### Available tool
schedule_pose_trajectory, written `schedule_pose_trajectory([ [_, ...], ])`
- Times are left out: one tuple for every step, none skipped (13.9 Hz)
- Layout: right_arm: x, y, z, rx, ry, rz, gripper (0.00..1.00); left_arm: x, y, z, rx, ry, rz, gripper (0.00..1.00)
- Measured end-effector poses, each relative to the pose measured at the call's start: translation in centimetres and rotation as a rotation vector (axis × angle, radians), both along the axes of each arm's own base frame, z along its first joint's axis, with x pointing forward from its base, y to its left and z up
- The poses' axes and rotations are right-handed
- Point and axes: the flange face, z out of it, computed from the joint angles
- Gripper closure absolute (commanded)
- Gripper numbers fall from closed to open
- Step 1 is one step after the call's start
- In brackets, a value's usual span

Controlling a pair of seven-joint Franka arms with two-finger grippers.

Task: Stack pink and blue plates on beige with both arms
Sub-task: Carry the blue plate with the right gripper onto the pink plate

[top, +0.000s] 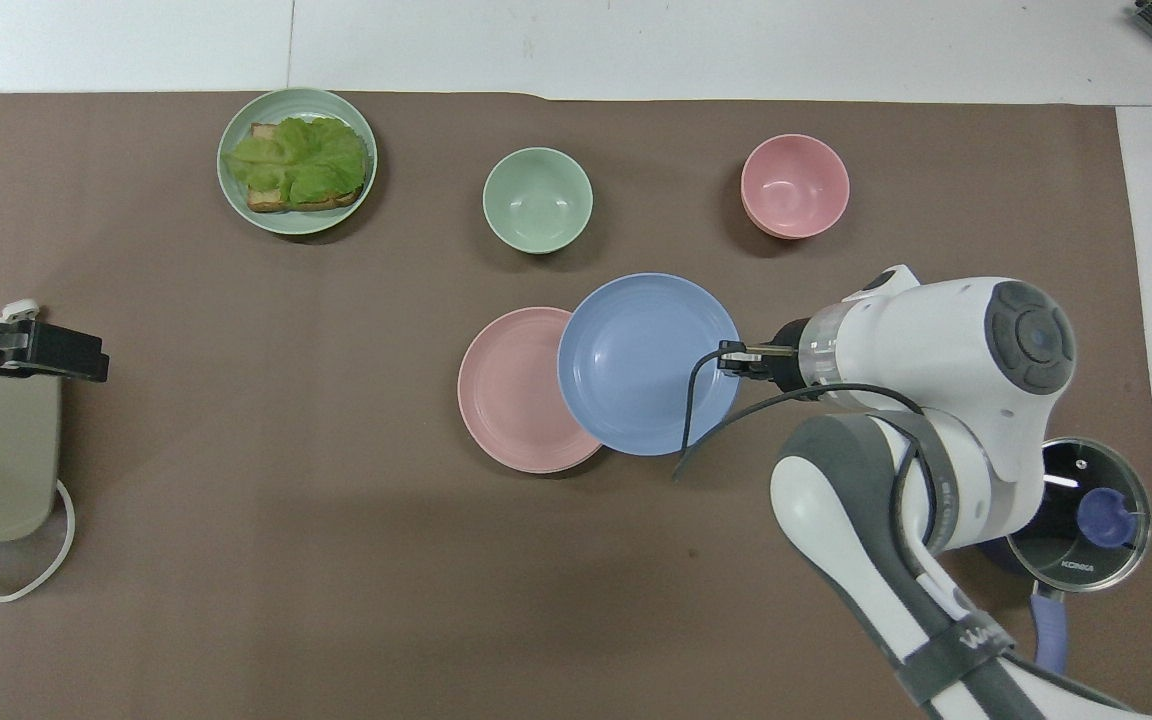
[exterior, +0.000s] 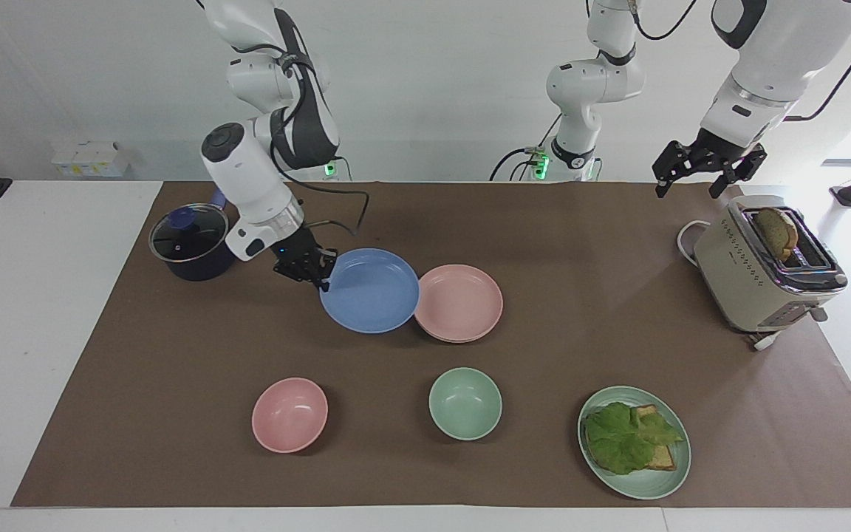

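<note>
My right gripper [exterior: 318, 277] [top: 731, 357] is shut on the rim of the blue plate [exterior: 370, 290] [top: 636, 365] and holds it off the mat, slightly tilted. The blue plate's edge overlaps the pink plate [exterior: 462, 299] [top: 511, 390], which lies in the middle of the mat. Under the pink plate only a thin rim of the beige plate [exterior: 462, 340] shows. My left gripper [exterior: 688, 191] [top: 86, 362] hangs open and empty in the air beside the toaster, and that arm waits.
A dark pot with a glass lid [exterior: 189, 240] [top: 1081, 515] stands at the right arm's end. The toaster [exterior: 765, 266] with bread stands at the left arm's end. Farther from the robots are a pink bowl [exterior: 289, 414], a green bowl [exterior: 465, 403] and a mint-green plate [exterior: 673, 473] with lettuce and toast.
</note>
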Motion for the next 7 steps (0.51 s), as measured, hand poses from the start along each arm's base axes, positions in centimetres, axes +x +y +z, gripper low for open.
schedule_pose_trajectory([
  [-0.4, 1.6, 0.2, 0.006, 0.006, -0.009, 1.0, 0.0, 0.0, 0.0, 0.0, 0.0, 0.0, 0.0],
  [-0.8, 3.1, 0.2, 0.009, 0.009, -0.013, 1.0, 0.0, 0.0, 0.0, 0.0, 0.0, 0.0, 0.0],
  [-0.9, 4.6, -0.1, 0.016, -0.004, -0.021, 1.0, 0.0, 0.0, 0.0, 0.0, 0.0, 0.0, 0.0],
  [-0.9, 5.7, -0.5, 0.022, -0.023, -0.029, 1.0, 0.0, 0.0, 0.0, 0.0, 0.0, 0.0, 0.0],
  [-0.9, 6.6, -1.2, 0.025, -0.037, -0.032, 1.0, 0.0, 0.0, 0.0, 0.0, 0.0, 0.0, 0.0],
  [-0.8, 7.3, -2.1, 0.026, -0.045, -0.03, 1.0, 0.0, 0.0, 0.0, 0.0, 0.0, 0.0, 0.0],
  [-0.7, 7.8, -2.8, 0.027, -0.056, -0.028, 1.0, 0.0, 0.0, 0.0, 0.0, 0.0, 0.0, 0.0],
])
